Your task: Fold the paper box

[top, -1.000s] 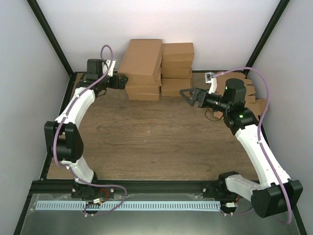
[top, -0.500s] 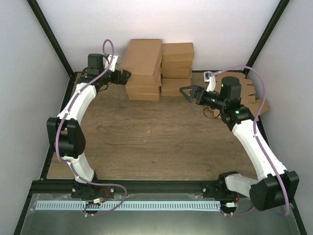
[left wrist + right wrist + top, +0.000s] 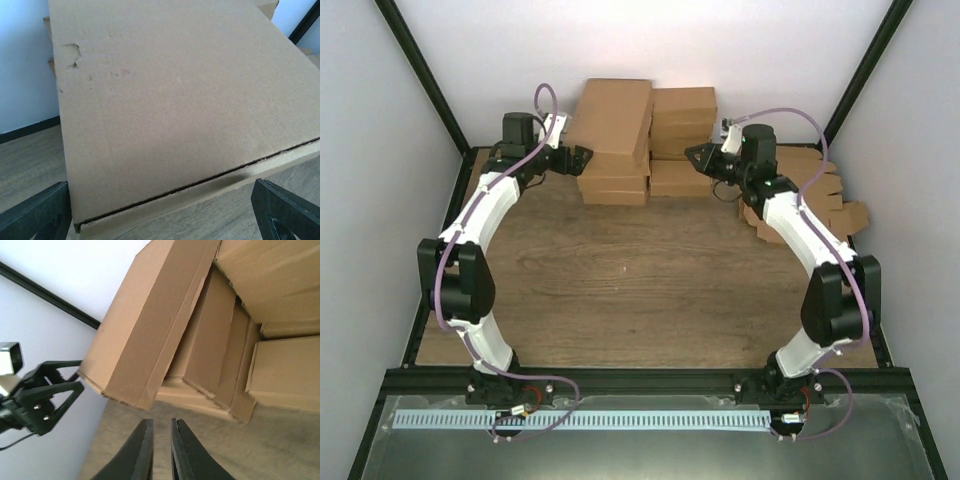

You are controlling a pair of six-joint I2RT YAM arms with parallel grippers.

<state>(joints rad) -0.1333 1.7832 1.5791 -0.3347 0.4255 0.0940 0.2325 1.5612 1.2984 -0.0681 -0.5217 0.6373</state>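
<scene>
The paper box (image 3: pixel 610 115) is a large brown cardboard box, closed up, lying tilted on top of the left stack at the back of the table. It fills the left wrist view (image 3: pixel 175 100), with a dark seam along its near edge. My left gripper (image 3: pixel 578 158) is open at the box's left side, and its fingers (image 3: pixel 35 215) stand wide on either side of that near edge without clamping it. My right gripper (image 3: pixel 692 155) hovers over the wood just right of the stacks. Its jaws are almost together with nothing between them (image 3: pixel 161 427), pointing at the tilted box (image 3: pixel 140 335).
Smaller brown boxes are stacked under the tilted one (image 3: pixel 612 185) and beside it (image 3: pixel 682 125). Flat cardboard blanks with rounded tabs (image 3: pixel 825 190) lie at the right edge. Black frame posts rise in the back corners. Wooden tabletop (image 3: pixel 640 270) stretches in front of the stacks.
My right arm has swung from the right side up toward the back stacks, and its jaws have closed from wide to nearly together. My left gripper has edged closer to the tilted box.
</scene>
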